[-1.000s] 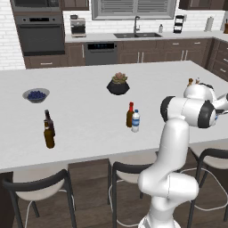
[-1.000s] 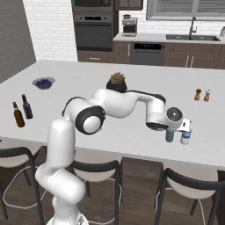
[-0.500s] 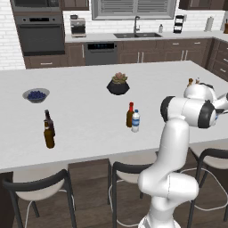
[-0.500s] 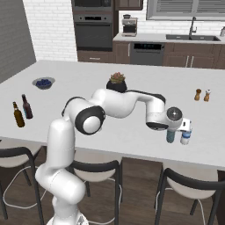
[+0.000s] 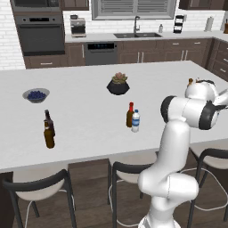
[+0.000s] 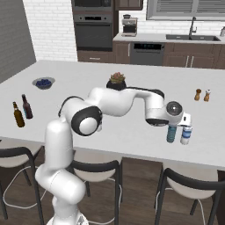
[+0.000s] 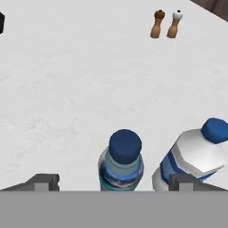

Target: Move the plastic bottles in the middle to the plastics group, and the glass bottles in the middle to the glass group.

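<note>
My gripper (image 7: 114, 183) hangs with its jaws spread wide on either side of the teal-blue plastic bottle (image 7: 120, 162), which stands upright on the white island counter (image 7: 67, 89) between my fingertips (image 7: 42, 182), neither one pressing it. Just beside it stands the clear water bottle with a blue cap (image 7: 196, 156) of the plastics group. The red-capped amber glass bottle (image 5: 130, 115) and the clear bottle with a blue label (image 5: 136, 121) stand together mid-counter, well apart from the two brown glass bottles (image 5: 48, 130) at the far left end.

Base views flank the counter (image 5: 89, 111); hand view looks down, seemingly close.
</note>
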Controlling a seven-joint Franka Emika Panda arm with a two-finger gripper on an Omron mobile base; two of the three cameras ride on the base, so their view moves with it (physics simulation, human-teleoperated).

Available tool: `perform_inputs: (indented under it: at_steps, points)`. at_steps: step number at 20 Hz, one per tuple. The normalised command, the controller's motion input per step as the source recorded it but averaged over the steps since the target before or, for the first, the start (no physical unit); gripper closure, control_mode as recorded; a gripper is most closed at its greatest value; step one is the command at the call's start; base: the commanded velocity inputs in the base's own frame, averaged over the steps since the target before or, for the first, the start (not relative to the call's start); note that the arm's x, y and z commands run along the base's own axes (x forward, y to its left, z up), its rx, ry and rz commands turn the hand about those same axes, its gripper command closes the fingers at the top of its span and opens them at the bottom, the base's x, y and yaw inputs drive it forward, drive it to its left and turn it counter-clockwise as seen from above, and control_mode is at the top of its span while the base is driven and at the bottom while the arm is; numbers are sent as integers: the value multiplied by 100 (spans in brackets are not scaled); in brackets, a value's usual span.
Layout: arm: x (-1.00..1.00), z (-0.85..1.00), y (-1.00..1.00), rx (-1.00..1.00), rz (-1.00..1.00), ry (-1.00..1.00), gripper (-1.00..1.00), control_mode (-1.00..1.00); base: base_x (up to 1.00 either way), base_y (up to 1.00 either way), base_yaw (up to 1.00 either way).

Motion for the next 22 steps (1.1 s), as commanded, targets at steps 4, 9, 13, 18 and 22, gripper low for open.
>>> perform_inputs:
  at_steps: [4, 9, 13, 18, 22]
  points:
    - [-16, 51, 26, -2, 0, -6, -100, -100, 0, 0, 0]
    - [-40, 37, 46, -3, 4, -5, -100, -100, 0, 0, 0]
    - [-38, 38, 64, -5, 4, -3, -100, -100, 0, 0, 0]
    - [-36, 39, 76, -6, 4, 0, -100, -100, 0, 0, 0]
    - [-34, 36, 97, -11, 6, 7, -100, -100, 0, 0, 0]
